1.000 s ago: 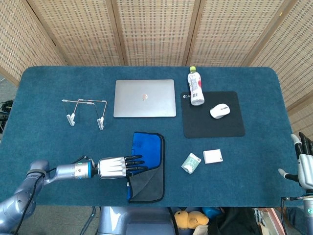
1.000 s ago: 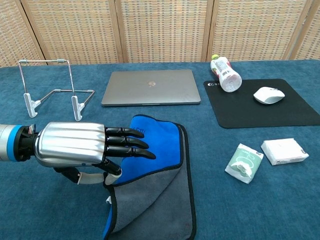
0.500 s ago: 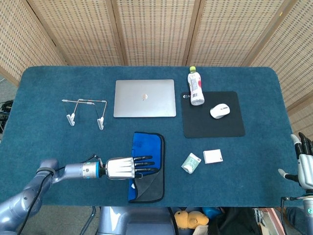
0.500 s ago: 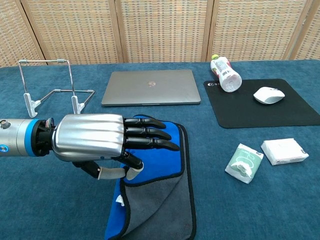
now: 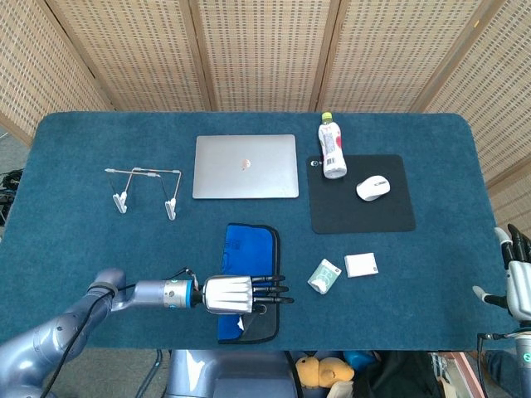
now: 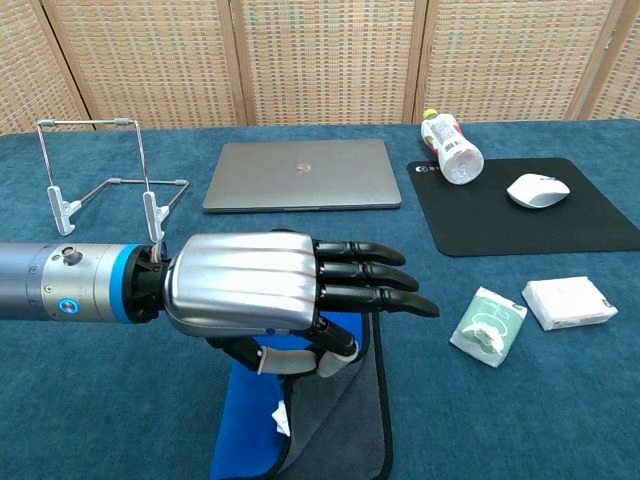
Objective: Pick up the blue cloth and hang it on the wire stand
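Observation:
The blue cloth (image 5: 249,245) with a grey underside lies flat on the table (image 5: 83,249), its near end (image 6: 245,440) partly folded over. My left hand (image 5: 236,293) hovers across the cloth's near half, fingers (image 6: 365,275) stretched out flat toward the right and thumb bent beneath; the cloth's top layer is pinched between thumb and finger. The wire stand (image 5: 145,186) stands empty at the far left (image 6: 100,175), well clear of the hand. My right hand (image 5: 516,278) hovers at the table's right edge, fingers apart and holding nothing.
A closed laptop (image 5: 246,166) lies behind the cloth. A bottle (image 5: 332,149) and a mouse (image 5: 373,187) sit on a black mouse pad (image 5: 348,211) at the right. A tissue pack (image 5: 324,275) and a small white box (image 5: 361,264) lie right of the cloth.
My left hand has slid rightward across the near part of the cloth, fingers now reaching past its right edge. The cloth's grey flap has pulled back, showing more blue at the near end. The right hand stays still.

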